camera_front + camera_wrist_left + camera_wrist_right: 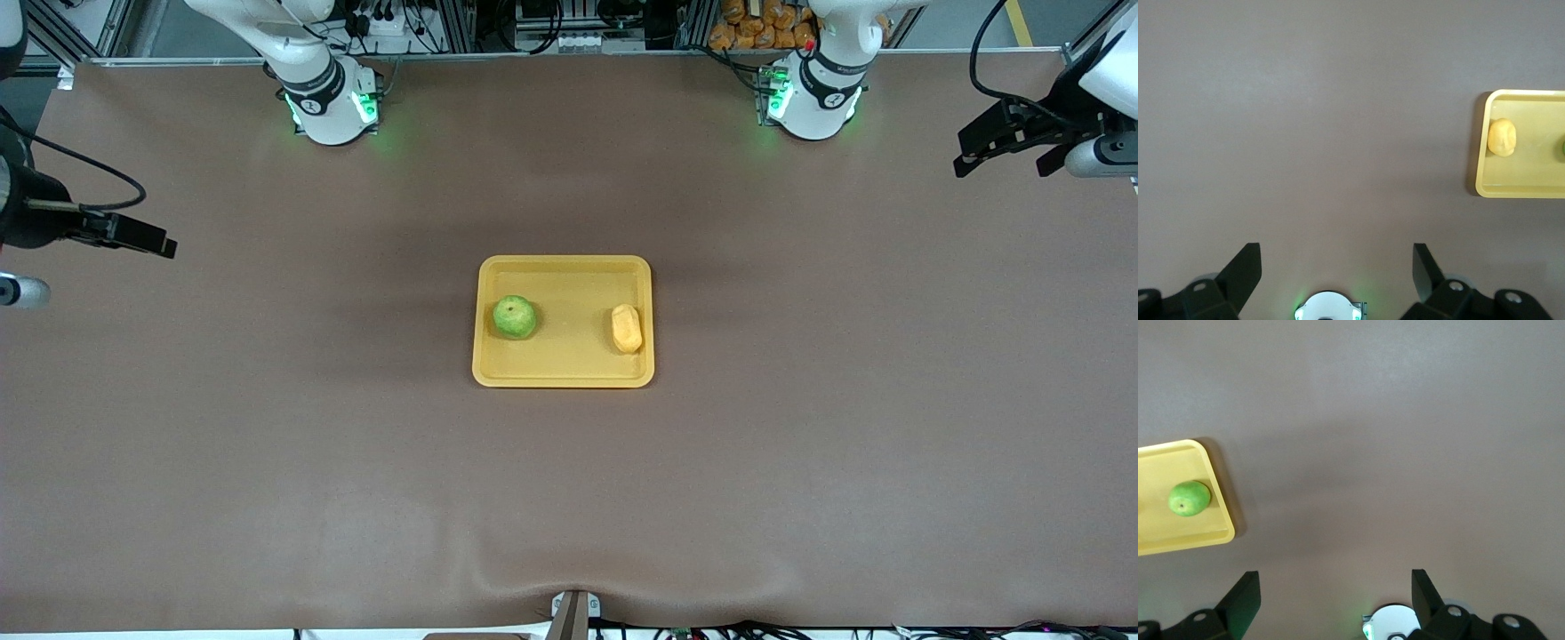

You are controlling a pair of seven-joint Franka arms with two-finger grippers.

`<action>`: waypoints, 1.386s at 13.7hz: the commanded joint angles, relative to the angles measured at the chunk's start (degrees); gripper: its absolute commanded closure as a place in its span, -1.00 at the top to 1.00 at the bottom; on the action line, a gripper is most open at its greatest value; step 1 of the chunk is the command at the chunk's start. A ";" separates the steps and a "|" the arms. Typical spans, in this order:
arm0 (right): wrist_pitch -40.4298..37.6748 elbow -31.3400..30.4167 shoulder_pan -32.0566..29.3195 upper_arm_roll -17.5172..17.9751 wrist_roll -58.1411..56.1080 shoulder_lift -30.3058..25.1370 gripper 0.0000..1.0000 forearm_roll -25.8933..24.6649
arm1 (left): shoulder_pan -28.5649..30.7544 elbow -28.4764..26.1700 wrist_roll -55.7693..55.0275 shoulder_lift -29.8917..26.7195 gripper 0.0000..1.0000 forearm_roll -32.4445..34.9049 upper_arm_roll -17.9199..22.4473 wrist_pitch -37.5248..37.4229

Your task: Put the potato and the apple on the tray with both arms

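Nearest the front camera we find the tray (564,373), resting mid-table, and it holds both foods. On it we see the potato (627,328) toward the left arm's end and the apple (515,317) toward the right arm's end, well apart from each other, each lying free. We read no labels or writing anywhere. Our left gripper (1337,267) hangs over bare table at the left arm's end, fingers spread and empty. Our right gripper (1335,588) hangs over bare table at the right arm's end, likewise spread and empty.

No text or label can be read anywhere.
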 commanded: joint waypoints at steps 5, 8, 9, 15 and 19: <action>1.71 -7.74 1.47 -3.72 -6.50 -8.11 1.00 -0.77 | 1.93 0.35 0.02 -0.03 1.00 -0.95 -0.15 -0.92; 1.98 -8.36 3.06 -5.82 -11.33 -8.91 1.00 -2.00 | 1.84 0.26 -0.24 -0.11 1.00 -0.86 -0.15 -0.92; 2.06 -8.79 3.06 -6.52 -12.83 -9.52 1.00 -2.00 | 1.84 0.35 -0.24 -0.11 1.00 -0.86 -0.15 -1.00; 4.70 -13.10 4.29 -8.82 -15.30 -12.77 1.00 -2.00 | 1.84 0.52 -0.60 -0.47 1.00 -0.78 -0.15 -1.18; 6.46 -15.04 4.11 -8.82 -15.39 -14.19 1.00 -2.00 | 1.93 0.52 -0.59 -0.38 1.00 0.63 -0.15 -1.18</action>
